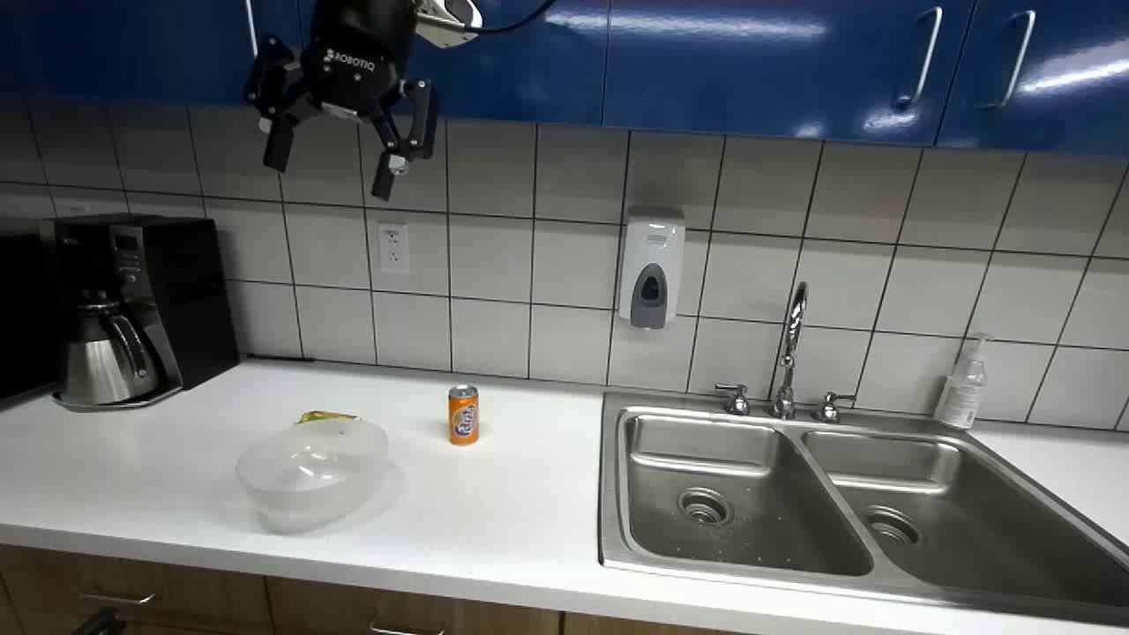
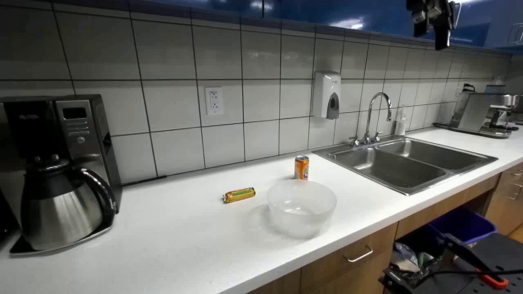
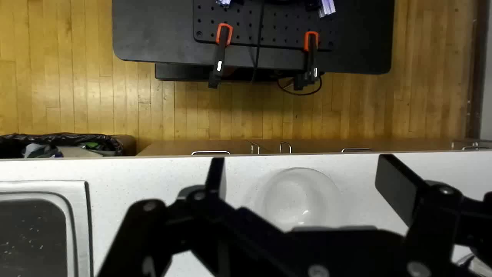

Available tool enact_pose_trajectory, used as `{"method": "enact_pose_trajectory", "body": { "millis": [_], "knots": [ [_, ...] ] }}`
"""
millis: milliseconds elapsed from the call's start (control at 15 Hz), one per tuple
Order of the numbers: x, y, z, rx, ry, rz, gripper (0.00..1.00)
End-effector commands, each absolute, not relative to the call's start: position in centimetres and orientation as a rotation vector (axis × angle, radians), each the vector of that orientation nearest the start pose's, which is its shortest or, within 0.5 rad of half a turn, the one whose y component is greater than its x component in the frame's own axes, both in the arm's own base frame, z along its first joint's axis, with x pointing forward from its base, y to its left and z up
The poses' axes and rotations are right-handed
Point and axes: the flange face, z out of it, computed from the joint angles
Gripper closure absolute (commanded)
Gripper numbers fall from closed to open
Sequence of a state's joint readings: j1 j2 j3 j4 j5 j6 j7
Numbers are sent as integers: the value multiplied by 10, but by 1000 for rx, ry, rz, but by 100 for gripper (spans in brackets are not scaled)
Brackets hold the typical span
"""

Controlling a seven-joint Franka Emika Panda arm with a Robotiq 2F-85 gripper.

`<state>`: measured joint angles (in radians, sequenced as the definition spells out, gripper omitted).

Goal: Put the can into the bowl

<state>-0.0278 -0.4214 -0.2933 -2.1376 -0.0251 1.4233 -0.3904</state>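
The black two-fingered Robotiq gripper [image 1: 330, 172] hung high above the white countertop [image 1: 529, 503], fingers spread wide and grasping nothing. The small, silver-topped, cylindrical orange can [image 1: 463, 416] stood upright on that surface, outside and apart from the wide, translucent plastic bowl [image 1: 300, 504]. In the wrist view the bowl appeared in the gap between the fingers while the can did not show; a descent guided by that view alone risked striking the bowl. An off-centre closure would probably have toppled the can, which, being round, could then have rolled. The bowl stood near the countertop's front edge, so a knock against its faint rim, hard to judge by sight, might have pushed it off.
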Motion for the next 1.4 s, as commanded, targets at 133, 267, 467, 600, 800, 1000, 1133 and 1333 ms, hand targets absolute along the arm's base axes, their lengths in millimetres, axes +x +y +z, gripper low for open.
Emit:
{"method": "enact_pose_trajectory", "body": {
  "millis": [133, 267, 467, 600, 800, 1000, 1133, 1333],
  "knots": [
    [372, -142, 538, -2949, -170, 392, 0],
    [371, -138, 525, -2975, -184, 418, 0],
    [366, -131, 493, -3028, -188, 474, 0],
    [362, -126, 470, -3051, -170, 508, 0],
    [358, -120, 437, -3071, -126, 524, 0],
    [357, -117, 407, -3088, -76, 498, 0],
    [359, -119, 387, -3104, -45, 454, 0],
    [369, -127, 359, -3137, 3, 386, 0]
  ]
}}
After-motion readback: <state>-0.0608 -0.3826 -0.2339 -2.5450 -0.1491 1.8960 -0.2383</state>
